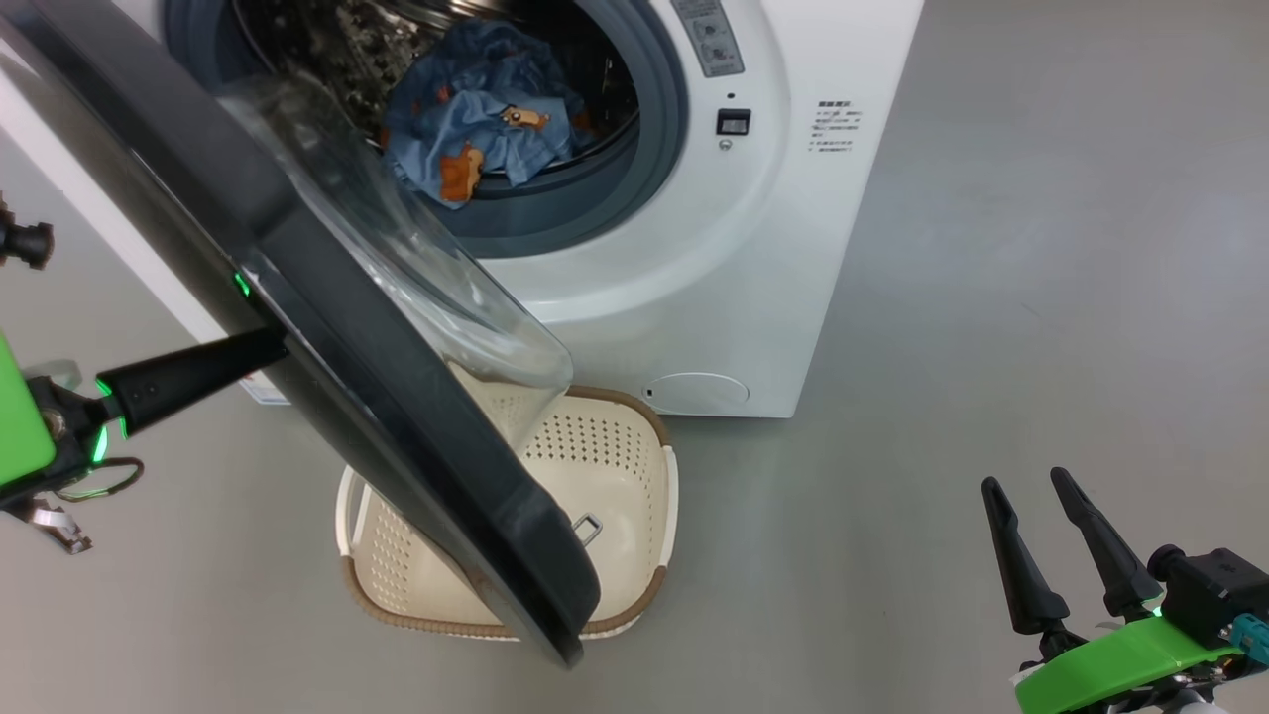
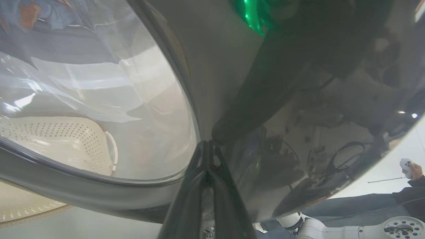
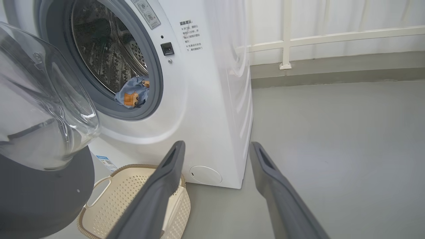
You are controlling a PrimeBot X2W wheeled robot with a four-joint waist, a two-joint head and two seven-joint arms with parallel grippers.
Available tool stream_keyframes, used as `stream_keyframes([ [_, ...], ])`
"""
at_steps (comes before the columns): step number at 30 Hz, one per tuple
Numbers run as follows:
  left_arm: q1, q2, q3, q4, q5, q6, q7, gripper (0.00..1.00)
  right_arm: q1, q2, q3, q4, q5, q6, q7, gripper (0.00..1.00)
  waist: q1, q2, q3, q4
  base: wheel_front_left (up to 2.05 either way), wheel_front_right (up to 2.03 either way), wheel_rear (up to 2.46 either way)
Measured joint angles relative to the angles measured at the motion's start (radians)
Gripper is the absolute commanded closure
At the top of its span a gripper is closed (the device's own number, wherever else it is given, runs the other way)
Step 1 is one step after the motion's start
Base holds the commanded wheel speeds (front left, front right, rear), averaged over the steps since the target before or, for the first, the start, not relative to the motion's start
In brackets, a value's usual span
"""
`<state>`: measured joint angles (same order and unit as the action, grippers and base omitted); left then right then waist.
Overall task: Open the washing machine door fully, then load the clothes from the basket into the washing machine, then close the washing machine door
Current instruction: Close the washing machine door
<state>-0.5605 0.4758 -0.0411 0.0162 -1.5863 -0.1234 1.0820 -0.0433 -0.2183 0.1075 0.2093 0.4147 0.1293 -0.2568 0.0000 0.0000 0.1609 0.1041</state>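
The washing machine (image 1: 753, 278) stands with its door (image 1: 377, 397) swung partway out, the glass bowl (image 1: 397, 258) facing the drum. Light blue clothes (image 1: 486, 119) with orange bear prints lie at the drum's front lip, also in the right wrist view (image 3: 132, 94). The cream basket (image 1: 615, 466) sits on the floor under the door, and no clothes show in its visible part. My left gripper (image 1: 273, 347) is shut, its tips against the door's glossy black outer face (image 2: 207, 143). My right gripper (image 1: 1026, 483) hangs open and empty at the lower right, well away from the machine (image 3: 216, 146).
Bare grey floor (image 1: 1041, 248) stretches to the right of the machine. A white rail and wall (image 3: 285, 39) run behind it. A person's hand with a controller (image 2: 408, 167) shows beyond the door's edge. A black piece (image 1: 25, 243) of my left arm sits at the far left.
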Motion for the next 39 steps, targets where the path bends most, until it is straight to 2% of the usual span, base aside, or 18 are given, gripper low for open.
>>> stream_keyframes([
  [8,0.017,-0.004,0.018,0.012,0.009,0.0,-0.024,1.0,0.0,0.003,-0.001,0.0,0.0,0.0,0.0,0.0,0.0,0.0,-0.016,0.0,0.0,0.0,0.0],
  [21,0.18,-0.002,0.057,0.018,0.055,-0.004,-0.113,1.0,0.019,0.0,0.0,0.0,0.0,0.0,0.0,0.0,0.0,0.0,-0.043,0.04,0.0,0.0,0.0],
  [22,0.191,-0.002,0.059,0.019,0.06,-0.004,-0.126,0.85,0.019,-0.001,0.0,0.0,0.0,0.0,0.0,0.0,0.0,0.0,-0.043,0.042,0.0,0.0,0.0],
  [23,0.2,-0.002,0.06,0.022,0.063,-0.004,-0.137,0.8,0.019,-0.001,0.0,0.0,0.0,0.0,0.0,0.0,0.0,0.0,-0.043,0.044,0.0,0.0,0.0],
  [24,0.211,-0.002,0.062,0.023,0.066,-0.004,-0.149,0.71,0.019,-0.001,0.001,-0.001,0.0,0.0,0.0,0.0,0.0,0.0,-0.042,0.044,0.0,0.0,0.0],
  [25,0.22,-0.003,0.062,0.025,0.07,-0.004,-0.162,0.55,0.019,-0.002,0.001,-0.001,0.0,0.0,0.0,0.0,0.0,0.0,-0.041,0.045,0.0,0.0,0.0],
  [26,0.232,-0.003,0.064,0.027,0.071,-0.004,-0.175,0.49,0.019,-0.002,0.001,-0.002,0.0,0.0,0.0,0.0,0.0,0.0,-0.04,0.045,0.0,0.0,0.0],
  [29,0.278,-0.016,0.068,0.037,0.072,-0.004,-0.229,0.0,0.019,-0.003,0.002,-0.002,0.0,0.0,0.0,0.0,0.0,0.0,-0.035,0.043,0.0,0.0,0.0],
  [39,0.367,-0.042,0.049,0.073,0.125,-0.004,-0.433,0.0,0.018,-0.003,0.001,-0.002,0.0,0.0,0.0,0.0,0.0,0.0,-0.02,0.034,0.0,0.0,0.0],
])
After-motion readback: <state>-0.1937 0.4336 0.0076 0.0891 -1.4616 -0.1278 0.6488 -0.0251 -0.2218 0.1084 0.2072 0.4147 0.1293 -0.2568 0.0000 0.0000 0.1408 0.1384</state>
